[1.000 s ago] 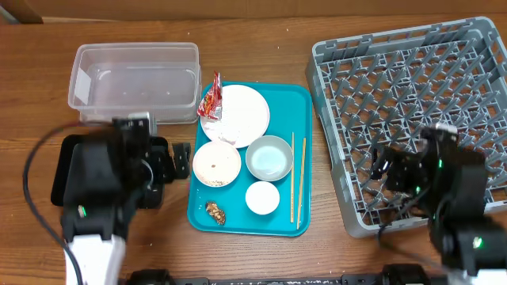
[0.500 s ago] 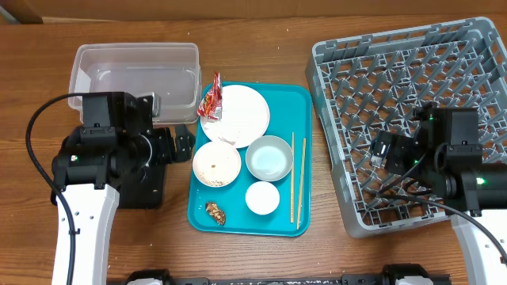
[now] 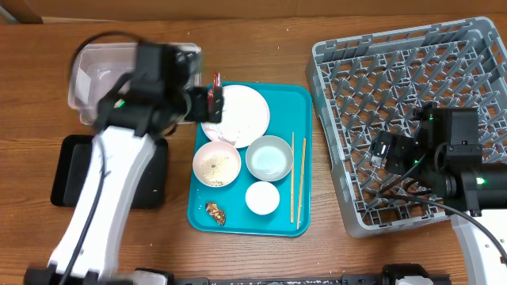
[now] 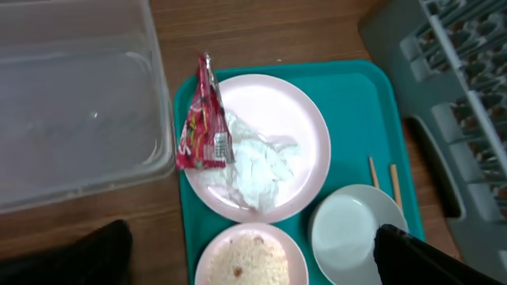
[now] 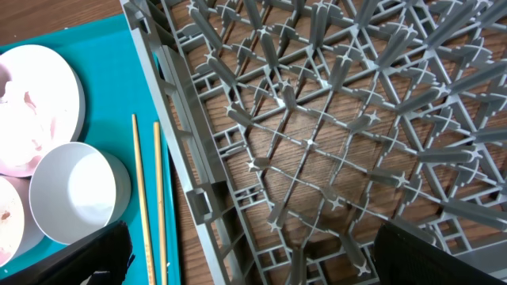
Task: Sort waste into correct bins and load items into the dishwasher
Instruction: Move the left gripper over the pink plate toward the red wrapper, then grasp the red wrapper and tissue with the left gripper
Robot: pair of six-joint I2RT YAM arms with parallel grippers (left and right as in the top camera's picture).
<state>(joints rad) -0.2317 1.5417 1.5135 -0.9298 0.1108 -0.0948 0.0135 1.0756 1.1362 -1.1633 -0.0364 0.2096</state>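
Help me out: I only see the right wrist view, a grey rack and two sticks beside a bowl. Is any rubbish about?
Observer: Yes. A red wrapper lies across the pink plate's left rim, against a crumpled tissue.
Operator: Where could it go?
Observer: A clear tub stands just left of the teal tray.
Operator: Anything else?
Observer: A small brown lump sits near the tray's front left corner.

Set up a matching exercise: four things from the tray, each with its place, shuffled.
Things:
1. wrapper
2. tissue
3. chopsticks
4. brown lump

Places:
A. tray's near-left corner
B. on the plate, right of the wrapper
C. along the tray's right side
D. over the plate's left rim

Pairs: 1-D, 2-B, 3-C, 4-A
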